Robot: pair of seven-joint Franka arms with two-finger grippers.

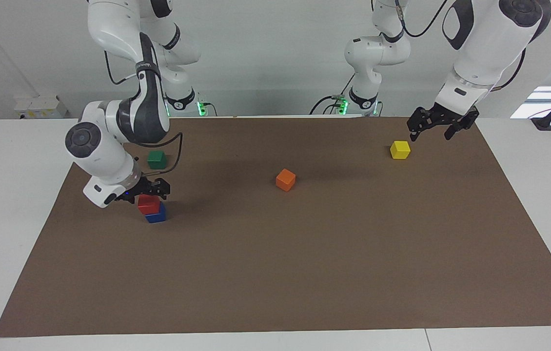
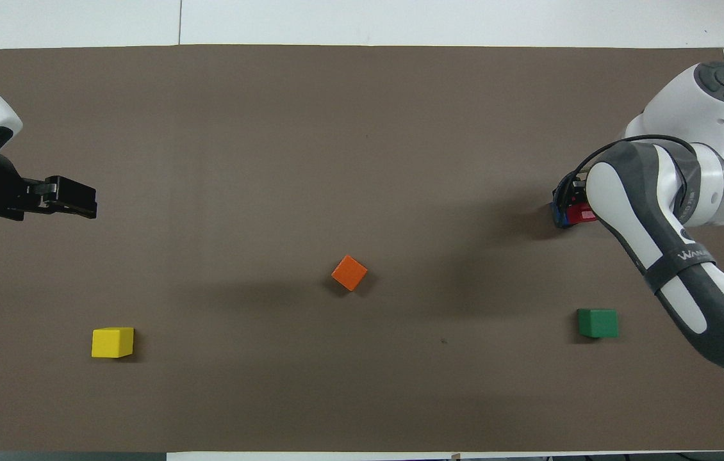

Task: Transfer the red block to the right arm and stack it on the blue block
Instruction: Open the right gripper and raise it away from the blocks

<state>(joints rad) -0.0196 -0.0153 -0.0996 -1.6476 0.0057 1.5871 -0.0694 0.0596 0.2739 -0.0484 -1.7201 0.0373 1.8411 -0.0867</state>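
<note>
The green cube [image 1: 156,159] and the yellow cube [image 1: 400,149] are seen nearest the robots' edge of the worktop [image 1: 305,273], the green one toward the right arm's end, the yellow one toward the left arm's end. The left claw [image 1: 435,130] is held in the air with its fingers apart, by the yellow cube near the left arm's corner of the mat; nothing is gripped.

The orange cube [image 1: 285,180] is found at mid-worktop, turned corner-on to the edges.

Farther out, toward the right arm's end, the red block [image 1: 148,204] is seated on the blue block [image 1: 156,215], slightly offset, so only a strip of blue is shown. As cubes, no long axis is offered; their faces are set a little askew to the worktop edges. The right claw [image 1: 151,188] is held open just above the red block; nothing is clamped. In the overhead view the stack [image 2: 568,213] is largely hidden by the right arm [image 2: 657,211].
</note>
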